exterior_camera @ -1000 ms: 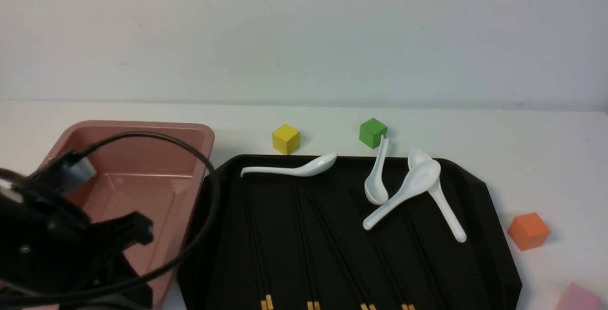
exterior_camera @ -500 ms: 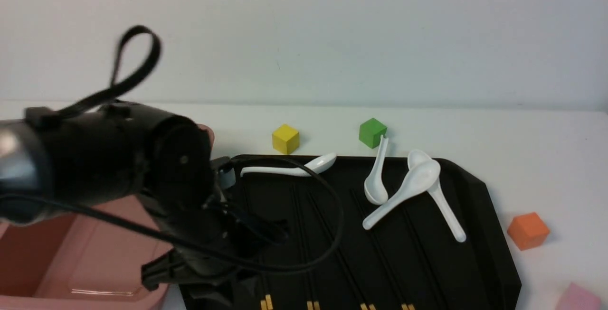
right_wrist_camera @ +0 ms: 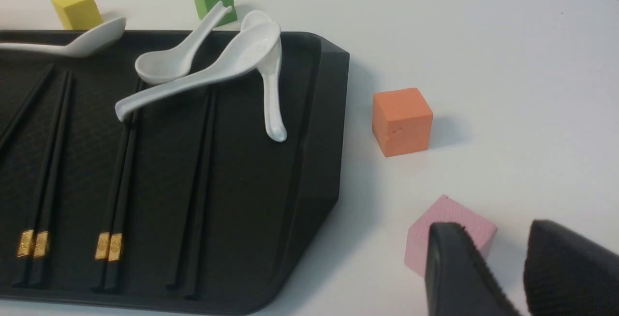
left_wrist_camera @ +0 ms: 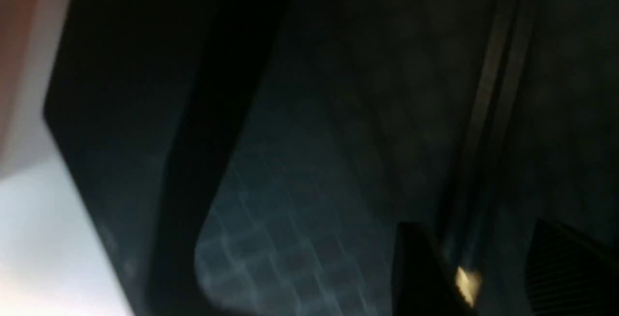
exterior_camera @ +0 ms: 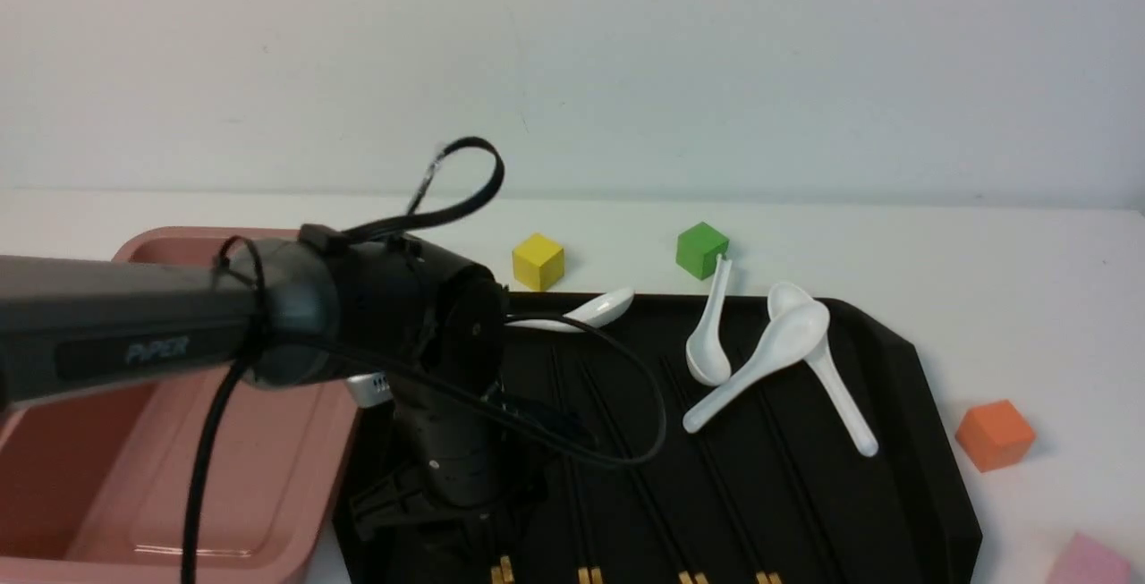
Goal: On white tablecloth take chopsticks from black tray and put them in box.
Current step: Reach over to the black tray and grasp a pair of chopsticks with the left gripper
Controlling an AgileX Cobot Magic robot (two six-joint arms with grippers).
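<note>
The plain white tablecloth (exterior_camera: pixel 1029 298) carries everything. On it lie a large matte black tray with cut-off corners (exterior_camera: pixel 903 450) and, touching its left side, a deep dusty-pink plastic box (exterior_camera: pixel 89 468), whose visible interior holds no sticks.

The black left arm (exterior_camera: pixel 134 334) reaches across the box rim onto the tray's near left part. In the blurred left wrist view, the left gripper (left_wrist_camera: pixel 488 277) has its jaws parted, with a gold band between them, not yet clamped. The right gripper (right_wrist_camera: pixel 495 238) hovers beside the tray over a pink cube (right_wrist_camera: pixel 452 229), slightly parted and empty.

Four pairs of thin black chopsticks with gold bands (right_wrist_camera: pixel 48 161) lie on the tray, some under white ceramic spoons (exterior_camera: pixel 760 360). By this evidence no pair is transferred, and the first pick-up appears imminent.
</note>
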